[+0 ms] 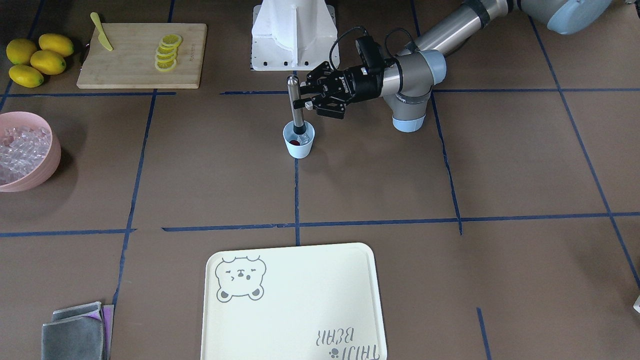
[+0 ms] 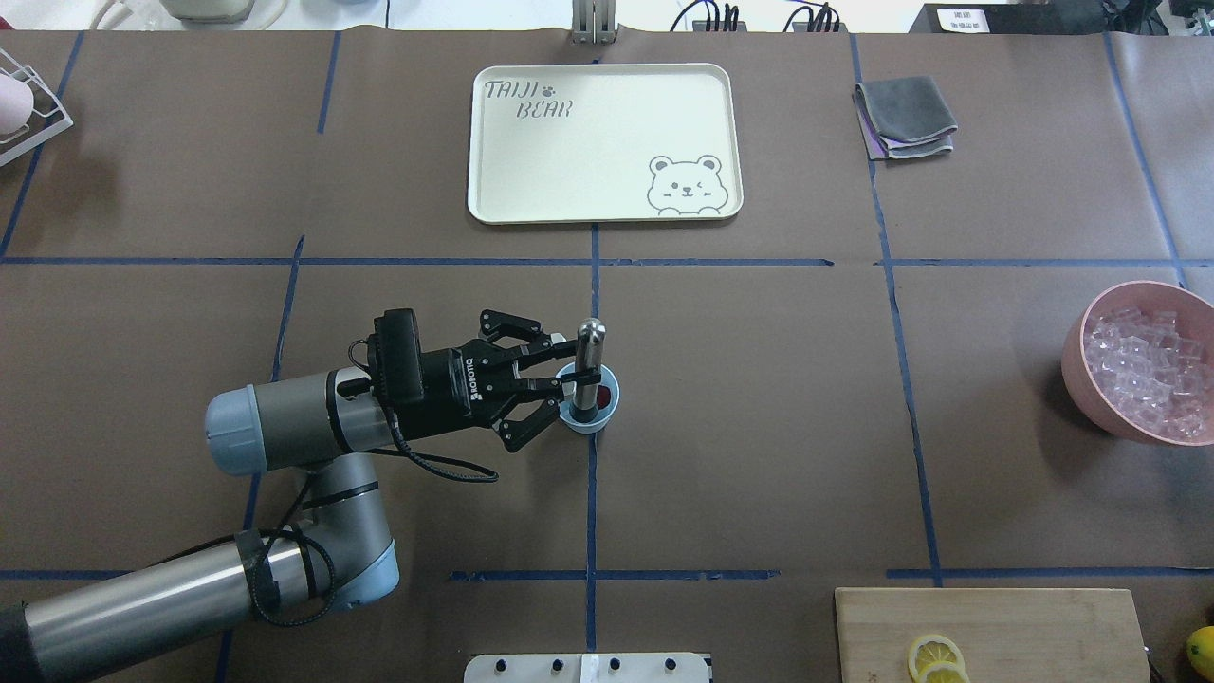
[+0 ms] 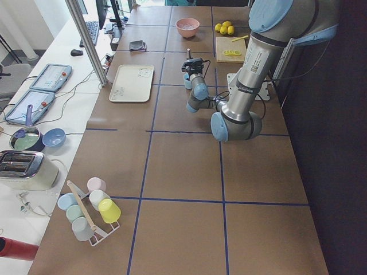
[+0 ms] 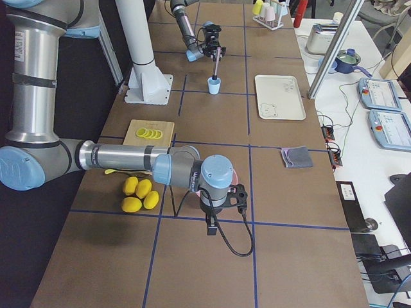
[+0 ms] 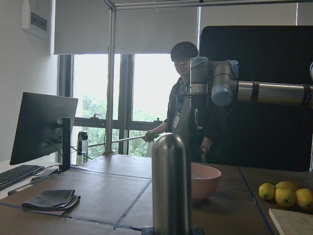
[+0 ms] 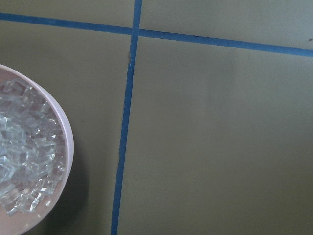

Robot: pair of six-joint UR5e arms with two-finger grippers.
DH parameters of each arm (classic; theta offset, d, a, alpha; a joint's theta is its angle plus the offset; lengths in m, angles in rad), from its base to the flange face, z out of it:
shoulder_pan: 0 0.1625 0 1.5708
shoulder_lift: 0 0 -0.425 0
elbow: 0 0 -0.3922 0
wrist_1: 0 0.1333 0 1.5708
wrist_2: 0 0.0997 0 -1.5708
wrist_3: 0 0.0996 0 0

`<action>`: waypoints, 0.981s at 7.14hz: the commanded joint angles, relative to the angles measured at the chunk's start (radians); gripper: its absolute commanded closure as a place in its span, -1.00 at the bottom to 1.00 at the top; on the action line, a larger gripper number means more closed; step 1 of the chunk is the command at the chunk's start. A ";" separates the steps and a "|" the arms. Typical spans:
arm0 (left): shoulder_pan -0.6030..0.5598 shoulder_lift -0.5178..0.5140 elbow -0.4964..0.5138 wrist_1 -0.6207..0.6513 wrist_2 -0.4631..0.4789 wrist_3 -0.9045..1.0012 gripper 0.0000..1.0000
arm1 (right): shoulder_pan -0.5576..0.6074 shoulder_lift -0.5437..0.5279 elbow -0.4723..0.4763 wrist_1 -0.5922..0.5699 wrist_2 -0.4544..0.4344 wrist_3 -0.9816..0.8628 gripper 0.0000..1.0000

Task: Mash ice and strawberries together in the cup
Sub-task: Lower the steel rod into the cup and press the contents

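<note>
The pale blue cup [image 1: 299,145] [image 2: 612,394] stands at mid-table on a blue tape line. A steel muddler [image 1: 296,100] [image 2: 590,351] [image 5: 171,186] stands upright in it. Beside the muddler's foot a dark red strawberry [image 1: 295,142] [image 2: 603,399] shows in the cup. Ice [image 1: 22,147] [image 2: 1143,365] [image 6: 24,161] fills the pink bowl. My left gripper [image 1: 303,98] [image 2: 571,360] lies level at the muddler's shaft, closed on it, one fingertip on each side. My right gripper [image 4: 221,196] hangs by the bowl, and it is open.
A cream bear tray [image 1: 295,300] [image 2: 607,142] lies on the far side of the table. A cutting board [image 1: 142,70] holds lemon slices and a yellow knife [image 1: 101,32], with whole lemons [image 1: 35,60] beside it. Folded cloths [image 1: 75,332]. A person [image 5: 186,98] stands beyond.
</note>
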 commanded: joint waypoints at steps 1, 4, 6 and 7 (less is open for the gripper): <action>0.034 -0.001 0.004 0.003 0.035 0.035 1.00 | -0.001 0.000 -0.001 0.000 0.000 0.000 -0.99; 0.035 -0.003 0.019 0.003 0.035 0.050 1.00 | 0.001 0.001 -0.001 0.000 0.000 0.000 -0.99; 0.034 -0.006 0.018 0.003 0.050 0.052 1.00 | 0.001 0.001 -0.001 0.000 0.000 0.000 -0.99; 0.031 -0.007 0.013 0.003 0.050 0.050 1.00 | -0.001 0.000 -0.001 0.000 0.000 0.000 -0.99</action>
